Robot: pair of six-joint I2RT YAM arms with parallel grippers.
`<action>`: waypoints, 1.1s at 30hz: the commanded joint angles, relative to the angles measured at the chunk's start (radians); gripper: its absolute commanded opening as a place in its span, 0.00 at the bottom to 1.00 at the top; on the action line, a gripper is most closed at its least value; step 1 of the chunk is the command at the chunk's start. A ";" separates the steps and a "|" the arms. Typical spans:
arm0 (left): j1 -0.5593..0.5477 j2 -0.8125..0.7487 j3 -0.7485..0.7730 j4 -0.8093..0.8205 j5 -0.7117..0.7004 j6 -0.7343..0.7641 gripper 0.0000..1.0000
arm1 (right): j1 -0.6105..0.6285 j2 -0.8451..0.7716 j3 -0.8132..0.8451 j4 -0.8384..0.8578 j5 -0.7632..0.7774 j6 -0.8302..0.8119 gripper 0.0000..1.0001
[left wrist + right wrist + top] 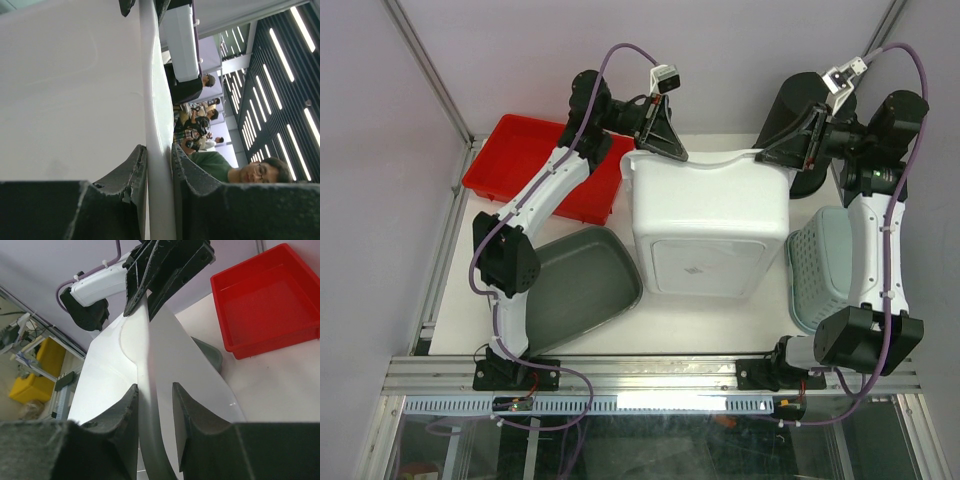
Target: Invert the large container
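The large container (698, 262) is a deep white tub tipped on its side in the middle of the table, with its flat base facing up and toward the near edge. Its flared rim points to the far side. My left gripper (660, 140) is shut on the rim's far left corner; the wrist view shows the white rim (155, 125) pinched between both pads of the gripper (159, 150). My right gripper (782, 150) holds the far right corner, its jaws (155, 390) closed round the rim and wall (175, 365).
A shallow red tray (545, 165) lies at the far left and a grey tray (575, 285) at the near left. A teal slotted basket (825, 270) lies close to the container's right side. A tall black bucket (798, 115) stands behind the right gripper.
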 commanded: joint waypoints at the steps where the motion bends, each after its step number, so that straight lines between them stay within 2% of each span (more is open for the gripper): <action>1: 0.026 -0.024 0.066 0.032 -0.245 0.151 0.00 | -0.088 0.057 0.030 -0.236 0.329 0.198 0.00; 6: 0.027 -0.040 0.099 -0.111 -0.294 0.304 0.00 | -0.095 0.127 0.118 -0.442 0.418 0.113 0.00; 9: 0.027 -0.056 0.105 -0.183 -0.335 0.382 0.00 | -0.095 0.171 0.149 -0.476 0.468 0.111 0.00; 12: 0.027 -0.048 0.108 -0.202 -0.356 0.410 0.05 | -0.093 0.208 0.177 -0.484 0.519 0.110 0.00; 16: 0.038 -0.007 0.130 -0.223 -0.365 0.425 0.05 | -0.079 0.222 0.157 -0.440 0.552 0.118 0.00; 20: 0.052 0.020 0.129 -0.248 -0.398 0.454 0.16 | -0.061 0.221 0.095 -0.391 0.588 0.108 0.00; 29: 0.059 0.033 0.045 -0.333 -0.481 0.570 0.18 | 0.004 0.265 -0.029 -0.340 0.725 0.042 0.00; 31: 0.061 0.035 0.039 -0.356 -0.495 0.592 0.25 | 0.010 0.274 -0.043 -0.327 0.752 0.035 0.00; 33: 0.063 0.033 0.041 -0.373 -0.516 0.611 0.36 | 0.012 0.282 -0.049 -0.310 0.776 0.029 0.00</action>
